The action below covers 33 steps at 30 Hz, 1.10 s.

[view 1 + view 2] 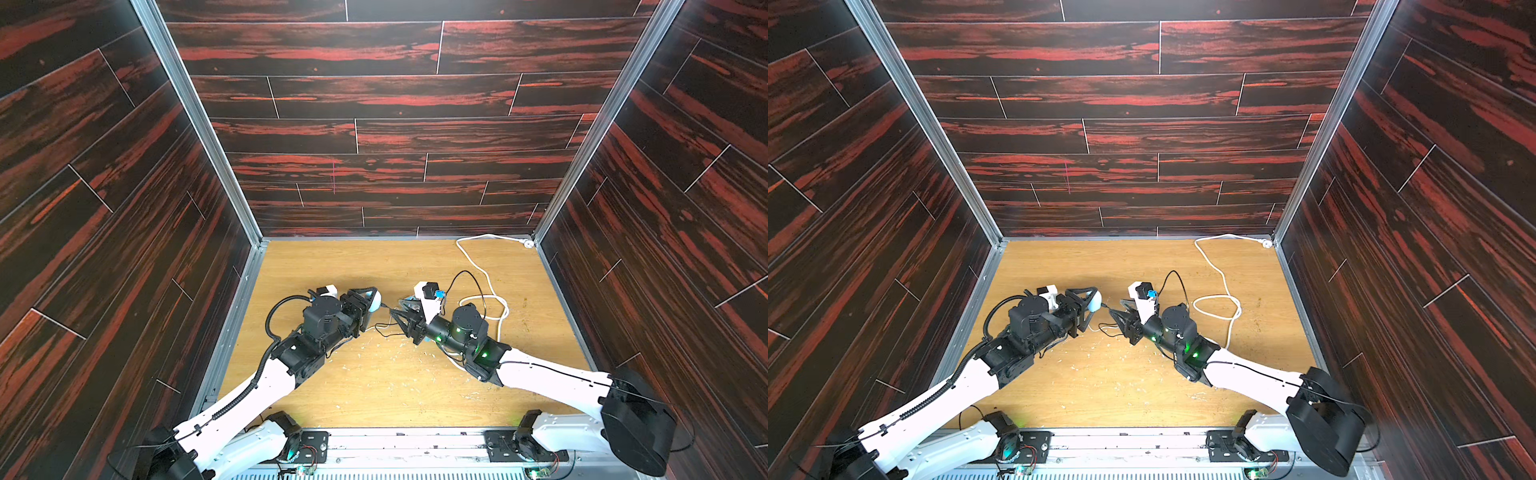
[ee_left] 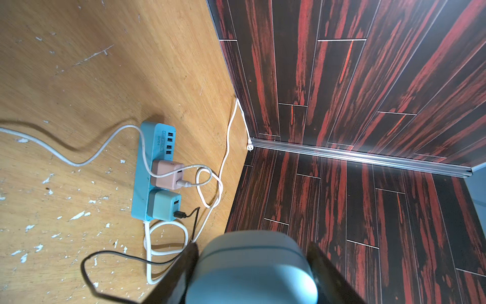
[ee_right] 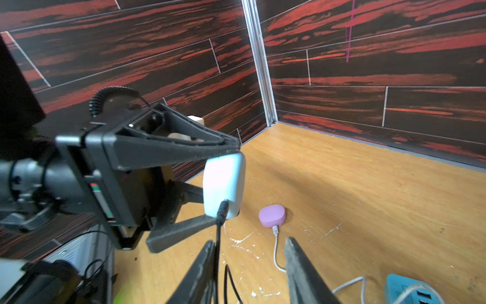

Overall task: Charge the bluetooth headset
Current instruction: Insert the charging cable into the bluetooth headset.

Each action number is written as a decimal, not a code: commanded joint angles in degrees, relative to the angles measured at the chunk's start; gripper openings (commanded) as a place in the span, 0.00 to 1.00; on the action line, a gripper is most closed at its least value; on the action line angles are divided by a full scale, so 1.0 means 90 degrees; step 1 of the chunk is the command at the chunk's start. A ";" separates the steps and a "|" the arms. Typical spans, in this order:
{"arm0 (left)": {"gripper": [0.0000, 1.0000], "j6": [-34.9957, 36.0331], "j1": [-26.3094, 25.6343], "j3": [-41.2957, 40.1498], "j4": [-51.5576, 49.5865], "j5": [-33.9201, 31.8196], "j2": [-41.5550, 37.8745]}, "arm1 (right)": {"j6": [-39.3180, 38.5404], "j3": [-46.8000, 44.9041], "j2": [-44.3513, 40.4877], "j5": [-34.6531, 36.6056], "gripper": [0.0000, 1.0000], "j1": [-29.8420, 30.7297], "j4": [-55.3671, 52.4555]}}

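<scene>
My left gripper (image 2: 252,244) is shut on a pale blue headset case (image 2: 252,265), which it holds off the table; the case also shows in both top views (image 1: 375,301) (image 1: 1095,302). A black plug (image 3: 222,212) sits in the case (image 3: 223,184), and its black cable (image 3: 217,252) runs down along one finger of my right gripper (image 3: 249,242). That gripper is open just short of the plug, its jaws apart (image 1: 395,312). The black cable leads to a teal adapter (image 2: 164,205) on a blue power strip (image 2: 147,168).
A pink case (image 3: 272,215) lies on the wooden table with a white cable (image 3: 276,252) plugged in, fed from a pink adapter (image 2: 167,175). The strip's white cord (image 1: 484,274) loops to the back right corner. Dark panelled walls enclose the table.
</scene>
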 commanded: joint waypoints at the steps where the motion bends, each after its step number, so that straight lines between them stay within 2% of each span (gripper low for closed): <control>1: 0.00 0.0209 0.0035 -0.0083 -0.0297 -0.0154 -0.0156 | 0.0142 0.0247 -0.0131 -0.0318 0.45 -0.0032 -0.0569; 17: 0.00 0.0522 0.0035 0.0151 -0.0679 -0.0161 -0.0080 | 0.0631 0.2233 0.0532 -0.0848 0.42 -0.0035 -0.3592; 22: 0.00 0.0530 0.0032 0.0181 -0.0679 -0.0142 -0.0080 | 0.0751 0.2374 0.0700 -0.0825 0.42 -0.0042 -0.3962; 33: 0.00 0.0552 0.0031 0.0212 -0.0737 -0.0122 -0.0080 | 0.0918 0.2375 0.0888 -0.1266 0.26 -0.0041 -0.3907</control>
